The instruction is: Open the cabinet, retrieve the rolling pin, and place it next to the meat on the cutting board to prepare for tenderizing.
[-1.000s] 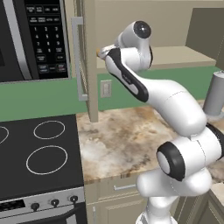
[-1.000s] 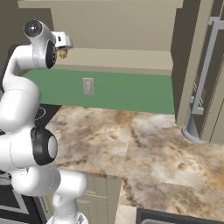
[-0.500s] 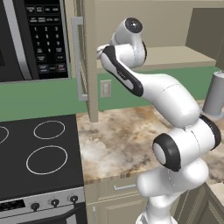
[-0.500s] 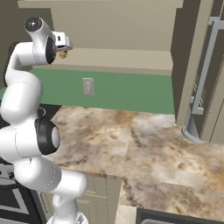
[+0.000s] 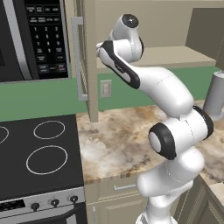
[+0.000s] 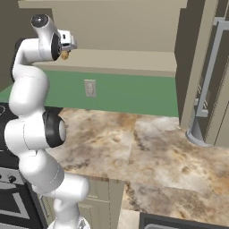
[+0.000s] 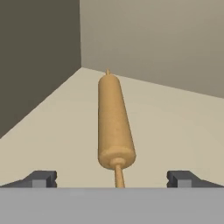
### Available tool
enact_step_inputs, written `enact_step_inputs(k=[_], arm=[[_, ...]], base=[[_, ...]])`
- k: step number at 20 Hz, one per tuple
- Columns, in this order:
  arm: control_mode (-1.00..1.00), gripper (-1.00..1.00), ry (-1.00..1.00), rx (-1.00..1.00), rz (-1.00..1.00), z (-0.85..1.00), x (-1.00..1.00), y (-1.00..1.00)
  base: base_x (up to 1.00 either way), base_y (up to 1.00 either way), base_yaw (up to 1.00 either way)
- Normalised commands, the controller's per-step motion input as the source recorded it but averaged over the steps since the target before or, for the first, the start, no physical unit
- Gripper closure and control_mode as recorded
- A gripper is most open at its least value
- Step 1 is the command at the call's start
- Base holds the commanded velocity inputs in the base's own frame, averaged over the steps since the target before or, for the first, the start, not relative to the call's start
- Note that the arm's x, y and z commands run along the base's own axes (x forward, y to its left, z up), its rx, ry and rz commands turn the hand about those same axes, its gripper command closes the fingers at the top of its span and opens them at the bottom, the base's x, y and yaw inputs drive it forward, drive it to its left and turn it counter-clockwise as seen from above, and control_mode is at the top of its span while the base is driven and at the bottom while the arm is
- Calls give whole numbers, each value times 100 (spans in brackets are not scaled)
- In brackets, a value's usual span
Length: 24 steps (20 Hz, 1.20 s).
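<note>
rolling pin (image 7: pixel 114 127) lying end-on between spread jaws, near handle centred, nothing pinched — on cabinet (image 7: pixel 175 127) shelf

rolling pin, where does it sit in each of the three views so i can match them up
Left base view: the arm hides it; I cannot find it.
Right base view: a small tan bit of the rolling pin by the hand, upper left, on the cabinet shelf.
Hand view: centre, lying lengthwise between the open gripper tips.
Shared landmark: the beige shelf.
</note>
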Motion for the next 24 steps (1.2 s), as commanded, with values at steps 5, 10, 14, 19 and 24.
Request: enact_step_inputs(k=[5, 10, 14, 19, 24], arm=[[-100, -100, 0, 0, 0, -15, 24, 0], [-100, -100, 0, 0, 0, -19, 21, 0], [-100, -100, 0, 0, 0, -17, 18, 0], [-100, -100, 0, 0, 0, -17, 13, 8], [-100, -100, 0, 0, 0, -12, 12, 11]], base=[[0, 0, 0], [0, 0, 0], [0, 0, 0], [0, 0, 0], [0, 0, 0]])
